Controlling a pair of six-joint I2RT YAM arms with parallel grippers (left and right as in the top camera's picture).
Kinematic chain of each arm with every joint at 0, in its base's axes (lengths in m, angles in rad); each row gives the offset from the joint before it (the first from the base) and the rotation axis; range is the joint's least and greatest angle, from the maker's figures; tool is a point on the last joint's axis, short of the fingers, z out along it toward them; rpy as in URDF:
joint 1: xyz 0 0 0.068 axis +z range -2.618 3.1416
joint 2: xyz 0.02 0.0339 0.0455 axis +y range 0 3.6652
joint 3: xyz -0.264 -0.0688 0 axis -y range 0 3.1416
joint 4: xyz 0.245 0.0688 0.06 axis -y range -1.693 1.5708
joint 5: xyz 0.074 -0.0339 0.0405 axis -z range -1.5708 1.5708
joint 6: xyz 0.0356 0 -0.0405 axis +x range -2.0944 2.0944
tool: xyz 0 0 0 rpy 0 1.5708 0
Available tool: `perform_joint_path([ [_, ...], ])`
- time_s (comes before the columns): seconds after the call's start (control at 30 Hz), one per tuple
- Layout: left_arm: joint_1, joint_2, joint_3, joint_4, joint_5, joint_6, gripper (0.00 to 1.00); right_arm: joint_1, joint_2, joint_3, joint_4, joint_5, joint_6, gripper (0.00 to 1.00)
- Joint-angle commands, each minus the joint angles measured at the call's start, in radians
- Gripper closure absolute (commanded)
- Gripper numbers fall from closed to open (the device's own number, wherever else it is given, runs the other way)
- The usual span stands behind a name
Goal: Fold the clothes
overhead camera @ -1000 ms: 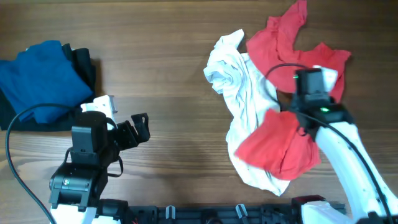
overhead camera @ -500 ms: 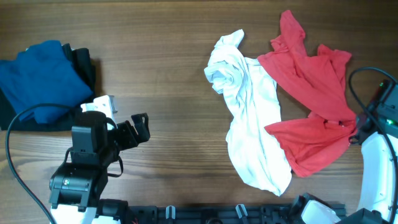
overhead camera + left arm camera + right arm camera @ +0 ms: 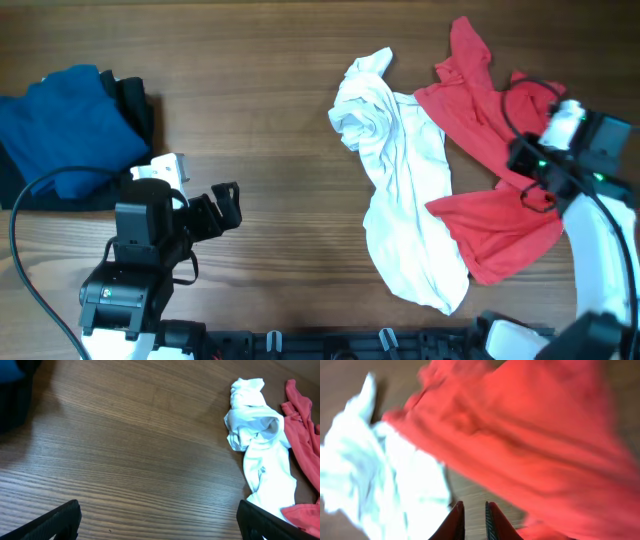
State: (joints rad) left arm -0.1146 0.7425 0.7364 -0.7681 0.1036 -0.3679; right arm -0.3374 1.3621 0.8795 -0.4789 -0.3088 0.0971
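The clothes lie in two groups. A crumpled white garment [image 3: 400, 200] [image 3: 262, 455] [image 3: 365, 460] stretches down the middle right of the table. A red garment [image 3: 495, 160] [image 3: 530, 435] is spread beside it on the right, its lower flap touching the white one. At the far left sits a folded blue garment [image 3: 60, 130] on a black one [image 3: 138, 108]. My right gripper [image 3: 522, 170] [image 3: 473, 505] hovers over the red garment, jaws a narrow gap apart with only wood showing between them. My left gripper [image 3: 225, 205] [image 3: 159, 525] stands wide open over bare wood, holding nothing.
The wooden table [image 3: 270, 120] lies bare between the blue pile and the white garment. My left arm's base [image 3: 125, 290] sits at the front left edge. The right arm [image 3: 600, 260] rises along the right edge.
The red garment was pulled right, off the white one, and let go. My right arm swung to the right edge, then came back left over the red cloth. The left arm stayed still.
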Motion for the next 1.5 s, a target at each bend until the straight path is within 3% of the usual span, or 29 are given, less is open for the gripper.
perform_joint_path([
  [0.0, 0.007, -0.001, 0.018, 0.000, 0.013, 0.019, 0.00, 0.057, 0.135, 0.019, 0.031, -0.082, -0.043, 0.82],
  [0.27, 0.007, -0.001, 0.018, 0.000, 0.013, 0.019, 0.00, 0.072, 0.319, 0.019, 0.276, 0.002, 0.044, 0.75],
  [0.57, 0.007, -0.001, 0.018, -0.001, 0.013, 0.019, 0.00, 0.071, 0.495, 0.019, 0.384, 0.018, 0.037, 0.74],
  [0.63, 0.007, -0.001, 0.018, 0.000, 0.019, 0.019, 0.00, 0.071, 0.517, 0.019, 0.390, 0.103, 0.049, 0.72],
  [0.7, 0.007, -0.001, 0.018, -0.001, 0.020, 0.019, 0.00, 0.069, 0.523, 0.019, 0.394, 0.242, 0.093, 0.60],
  [0.83, 0.007, -0.001, 0.018, -0.007, 0.020, 0.019, 0.00, 0.040, 0.523, 0.039, 0.396, 0.457, 0.152, 0.57],
  [0.93, 0.007, -0.001, 0.018, -0.008, 0.020, 0.019, 0.00, -0.006, 0.523, 0.076, 0.376, 0.504, 0.180, 0.56],
  [1.03, 0.007, -0.001, 0.018, -0.011, 0.020, 0.019, 0.00, -0.090, 0.523, 0.158, 0.295, 0.488, 0.278, 0.55],
  [1.2, 0.007, -0.001, 0.018, -0.011, 0.020, 0.019, 0.00, -0.154, 0.520, 0.267, 0.210, 0.317, 0.278, 0.49],
  [1.47, 0.007, -0.001, 0.018, -0.011, 0.020, 0.019, 0.00, -0.087, 0.427, 0.355, -0.002, 0.014, 0.084, 0.36],
])
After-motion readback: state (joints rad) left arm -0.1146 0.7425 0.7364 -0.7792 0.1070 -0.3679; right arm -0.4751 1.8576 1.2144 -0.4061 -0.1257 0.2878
